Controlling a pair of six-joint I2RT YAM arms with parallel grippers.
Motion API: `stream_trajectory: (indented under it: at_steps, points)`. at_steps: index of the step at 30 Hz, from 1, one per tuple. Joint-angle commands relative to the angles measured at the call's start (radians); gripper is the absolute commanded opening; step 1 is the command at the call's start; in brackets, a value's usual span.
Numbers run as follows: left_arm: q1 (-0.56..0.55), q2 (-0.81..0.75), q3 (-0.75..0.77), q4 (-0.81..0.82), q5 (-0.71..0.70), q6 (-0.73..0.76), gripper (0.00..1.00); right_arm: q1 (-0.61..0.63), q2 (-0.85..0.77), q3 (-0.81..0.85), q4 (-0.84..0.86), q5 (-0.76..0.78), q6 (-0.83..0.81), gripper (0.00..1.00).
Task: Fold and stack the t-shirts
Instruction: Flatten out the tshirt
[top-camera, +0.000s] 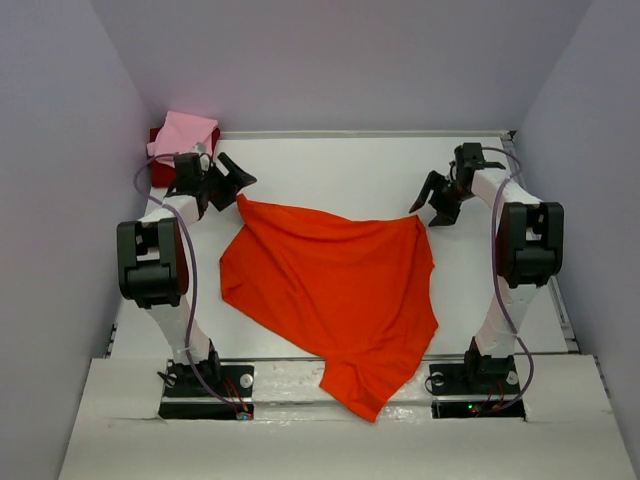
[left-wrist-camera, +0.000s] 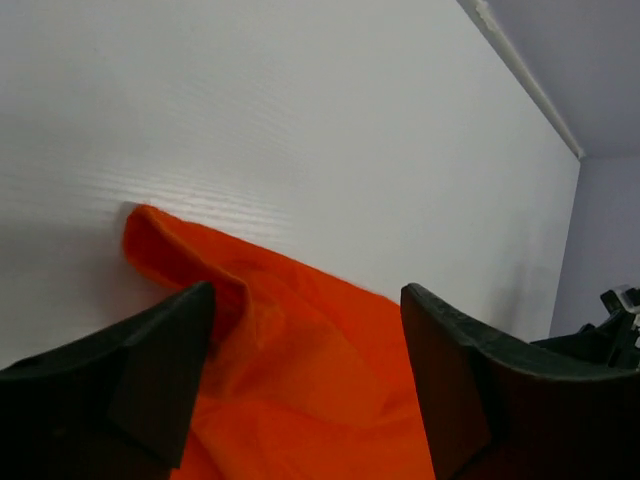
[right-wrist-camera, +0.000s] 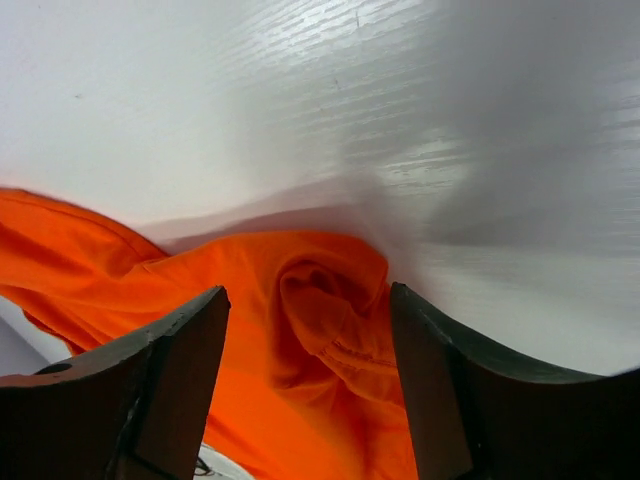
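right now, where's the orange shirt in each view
top external: orange shirt spread mid-table, one end over the near edge.
left wrist: its corner lower centre, between the open jaws.
right wrist: its bunched corner lower centre, between the open jaws.
shared landmark: the white table behind it.

The orange-red t-shirt (top-camera: 335, 290) lies spread mid-surface (top-camera: 340, 170), its tip drooping over the 6 o'clock edge. The left end effector (top-camera: 232, 180) at 10 o'clock and the right end effector (top-camera: 432, 200) at 2 o'clock stand jaws apart by the shirt's far corners. At 11 o'clock, a folded pink t-shirt (top-camera: 185, 133) rests on a dark red t-shirt (top-camera: 160, 175).
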Motion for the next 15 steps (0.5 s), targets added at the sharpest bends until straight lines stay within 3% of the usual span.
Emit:
stream_trajectory:
  at_steps: [1, 7, 12, 15]
  points:
    - [-0.003, -0.017, 0.043, -0.022, 0.015, 0.035, 0.98, -0.005, -0.055, 0.098, -0.037, 0.097, -0.044, 0.76]
    - [-0.003, -0.091, 0.105, -0.111, 0.027, 0.067, 0.99, -0.005, -0.099, 0.188, -0.123, 0.162, -0.076, 0.77]
    - [-0.004, -0.192, 0.091, -0.168, 0.152, 0.023, 0.99, -0.005, -0.184, 0.181, -0.23, 0.012, -0.029, 0.76]
    - [-0.01, -0.253, 0.032, -0.182, 0.197, -0.017, 0.99, -0.005, -0.275, 0.08, -0.182, -0.078, -0.001, 0.75]
